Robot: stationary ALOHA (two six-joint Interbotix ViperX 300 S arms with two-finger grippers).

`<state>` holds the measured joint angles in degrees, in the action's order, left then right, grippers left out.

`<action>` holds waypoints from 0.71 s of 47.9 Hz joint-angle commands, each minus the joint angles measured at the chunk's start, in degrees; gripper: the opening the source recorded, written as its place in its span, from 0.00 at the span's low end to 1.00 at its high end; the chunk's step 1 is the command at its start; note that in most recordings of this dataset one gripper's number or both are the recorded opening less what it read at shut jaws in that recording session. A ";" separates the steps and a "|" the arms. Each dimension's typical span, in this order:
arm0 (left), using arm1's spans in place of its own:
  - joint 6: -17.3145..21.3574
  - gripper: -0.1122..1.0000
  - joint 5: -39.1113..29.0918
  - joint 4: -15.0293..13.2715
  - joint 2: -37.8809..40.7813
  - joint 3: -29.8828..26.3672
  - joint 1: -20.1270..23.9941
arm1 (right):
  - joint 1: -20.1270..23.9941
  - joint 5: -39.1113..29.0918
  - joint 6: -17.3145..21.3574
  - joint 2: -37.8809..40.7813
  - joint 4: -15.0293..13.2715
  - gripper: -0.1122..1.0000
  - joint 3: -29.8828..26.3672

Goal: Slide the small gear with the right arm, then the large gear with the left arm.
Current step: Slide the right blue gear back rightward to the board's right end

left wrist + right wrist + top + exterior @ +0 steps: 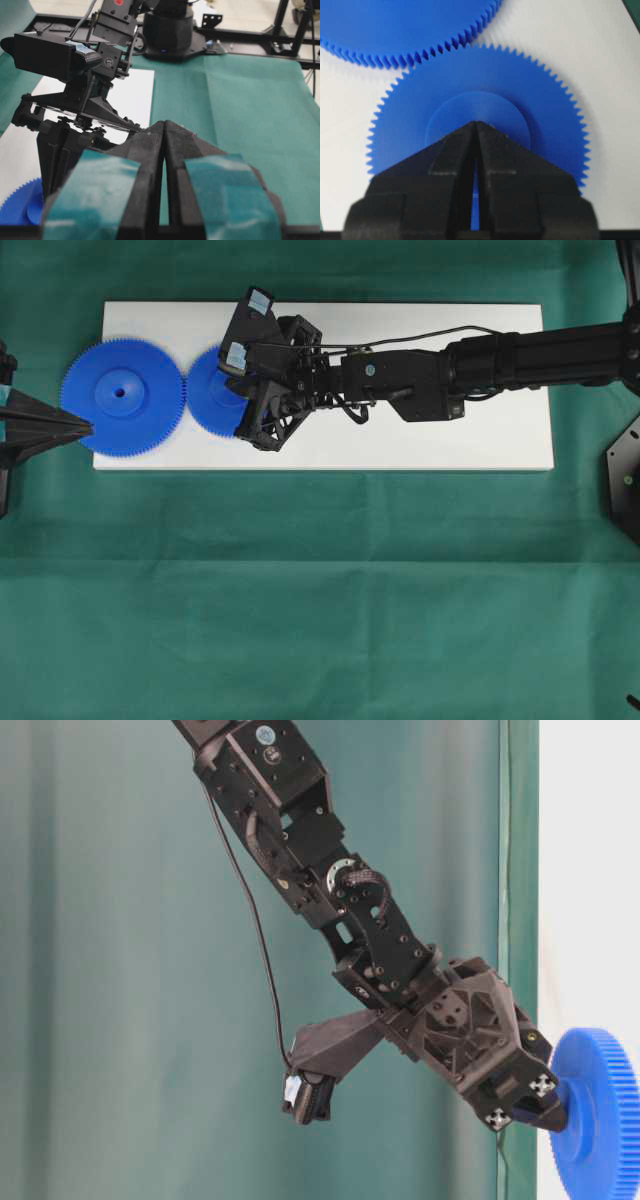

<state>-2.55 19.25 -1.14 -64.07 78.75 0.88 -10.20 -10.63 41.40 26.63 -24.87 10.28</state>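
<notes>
Two blue gears are laid on a white board (420,440) near its left end, the large gear (122,396) at the edge and the small gear (212,392) just beside it, teeth touching. The right claw (476,125), pinched nearly closed, is pressed onto the small gear's hub. The left claw (85,424), fingers together, is held up in the air.

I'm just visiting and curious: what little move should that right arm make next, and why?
Probably a push rightward in the overhead view, away from the large gear. The right end effector, closed to a point, sits on the small gear's hub, and its teeth look nearly meshed with the large gear.
</notes>
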 commanded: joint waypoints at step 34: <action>-3.34 0.10 -3.78 -0.09 -7.03 1.58 -0.09 | -3.43 -2.72 6.06 -21.62 -0.79 0.56 33.22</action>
<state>-5.89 15.21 -1.14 -71.37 80.95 0.79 -12.30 -13.80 46.05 7.65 -25.84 36.74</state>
